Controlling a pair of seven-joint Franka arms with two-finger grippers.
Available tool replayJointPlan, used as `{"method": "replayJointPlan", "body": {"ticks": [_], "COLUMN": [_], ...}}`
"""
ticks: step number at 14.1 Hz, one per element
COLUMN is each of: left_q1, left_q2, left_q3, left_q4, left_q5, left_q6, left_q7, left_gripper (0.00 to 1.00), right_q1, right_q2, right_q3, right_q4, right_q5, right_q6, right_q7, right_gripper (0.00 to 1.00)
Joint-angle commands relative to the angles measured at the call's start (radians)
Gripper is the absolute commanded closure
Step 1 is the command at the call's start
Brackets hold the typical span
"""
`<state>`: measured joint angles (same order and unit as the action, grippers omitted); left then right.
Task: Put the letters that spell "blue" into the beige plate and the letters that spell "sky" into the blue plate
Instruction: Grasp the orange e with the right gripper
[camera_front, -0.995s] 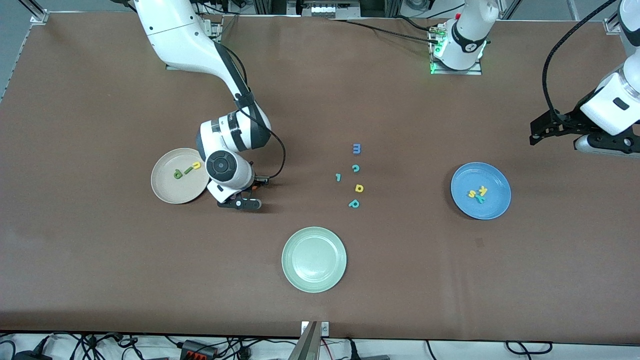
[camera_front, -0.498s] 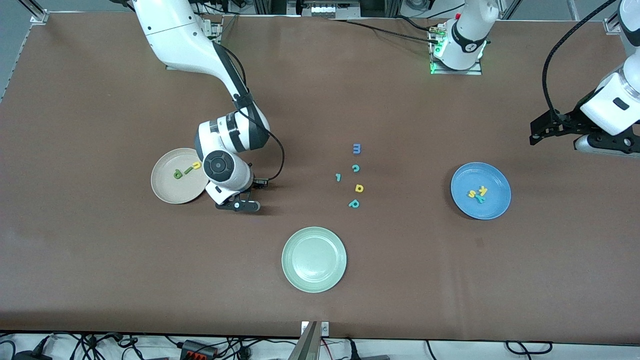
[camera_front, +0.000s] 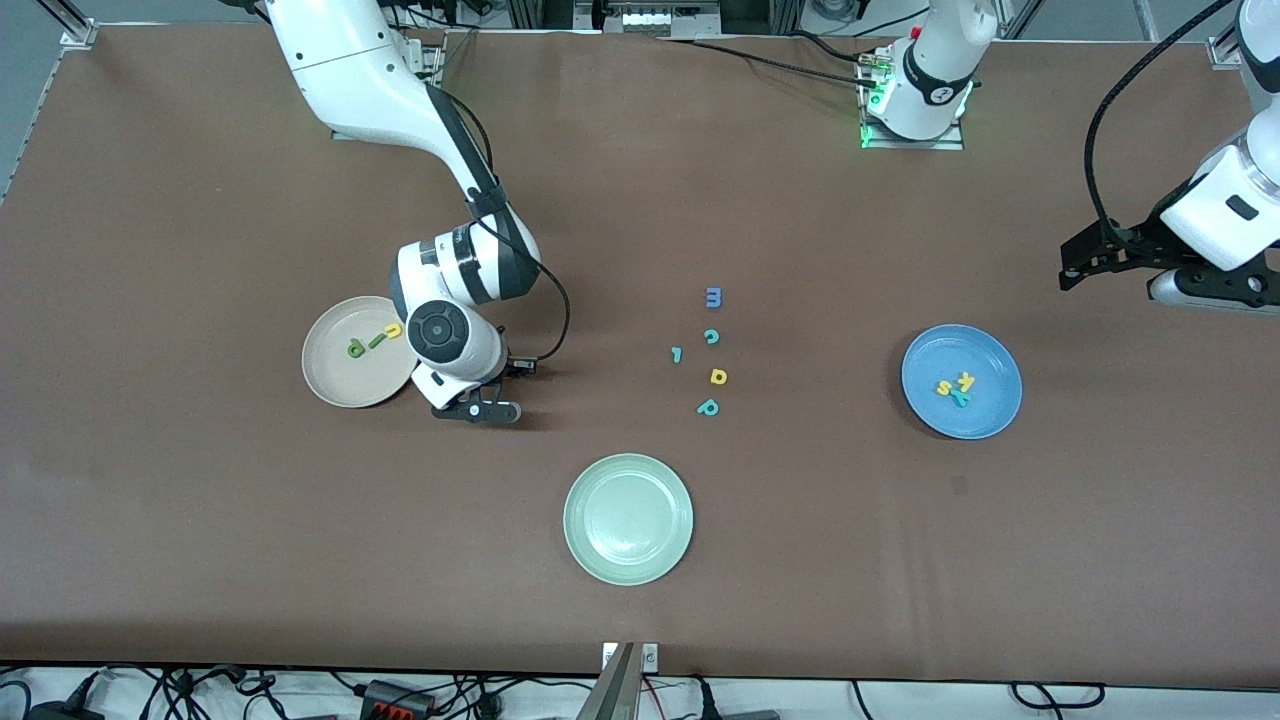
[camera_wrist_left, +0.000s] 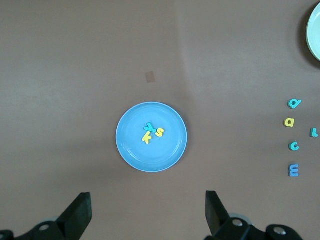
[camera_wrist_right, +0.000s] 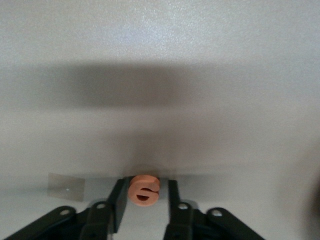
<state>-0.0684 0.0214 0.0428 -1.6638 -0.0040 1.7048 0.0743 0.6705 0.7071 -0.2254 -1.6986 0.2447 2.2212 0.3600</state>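
Note:
The beige plate (camera_front: 335, 378) holds a green b (camera_front: 355, 348), a green l (camera_front: 377, 340) and a yellow u (camera_front: 394, 330). Beside that plate my right gripper (camera_front: 478, 395) is down at the table. In the right wrist view the orange e (camera_wrist_right: 144, 190) stands between the fingers of the right gripper (camera_wrist_right: 146, 186). One finger touches it and a narrow gap shows at the other, and the gripper is closing. The blue plate (camera_front: 985, 412) carries the yellow s (camera_front: 943, 387), yellow k (camera_front: 966, 380) and teal y (camera_front: 960, 398). My left gripper (camera_wrist_left: 148, 205) waits open, high over bare table beside the blue plate (camera_wrist_left: 135, 150).
A pale green plate (camera_front: 628, 518) sits nearest the front camera. Mid-table lie loose letters: a blue m (camera_front: 713, 297), a teal c (camera_front: 711, 337), a teal hooked bar (camera_front: 677, 354), a yellow looped letter (camera_front: 718, 376) and a teal looped letter (camera_front: 708, 407).
My right hand has shifted slightly toward the beige plate and settled low at the table. The left arm has not moved.

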Motion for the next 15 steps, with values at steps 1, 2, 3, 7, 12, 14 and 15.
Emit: {"method": "replayJointPlan", "body": {"ticks": [1,2,3,7,12,14,15], "left_q1": [-0.005,-0.005,-0.005,-0.005,-0.004,-0.004,-0.004], "left_q2": [0.015,0.015,0.015,0.014,0.014,0.014,0.014], "left_q3": [0.002,0.002,0.002,-0.006,-0.009,-0.009,-0.009], "left_q4": [0.032,0.032,0.032,0.032,0.032,0.032,0.032], "left_q5": [-0.002,-0.002,-0.002,-0.002,-0.002,-0.002,-0.002], "left_q6": [-0.011,-0.011,-0.011,-0.011,-0.013,-0.013,-0.013], "left_q7": [-0.007,-0.007,-0.007,-0.007,-0.007,-0.007,-0.007], "left_gripper": [0.00,0.00,0.00,0.00,0.00,0.00,0.00], "right_q1": [-0.005,-0.008,-0.008,-0.015,-0.014,-0.031,-0.058], "right_q2": [-0.006,-0.006,-0.011,-0.099,-0.143,-0.133,-0.130], "right_q3": [0.003,0.003,0.000,-0.073,-0.258,-0.296,-0.299], "right_q4": [-0.007,-0.006,-0.006,-0.016,-0.078,-0.119,-0.139], "right_q5": [0.018,0.018,0.018,0.007,0.005,0.005,0.005], "right_q6": [0.005,0.005,0.005,-0.035,-0.207,-0.193,-0.190], "right_q7": [-0.019,-0.030,-0.039,-0.044,-0.211,-0.271,-0.309], "right_gripper": [0.87,0.91,0.92,0.92,0.92,0.92,0.92]}}
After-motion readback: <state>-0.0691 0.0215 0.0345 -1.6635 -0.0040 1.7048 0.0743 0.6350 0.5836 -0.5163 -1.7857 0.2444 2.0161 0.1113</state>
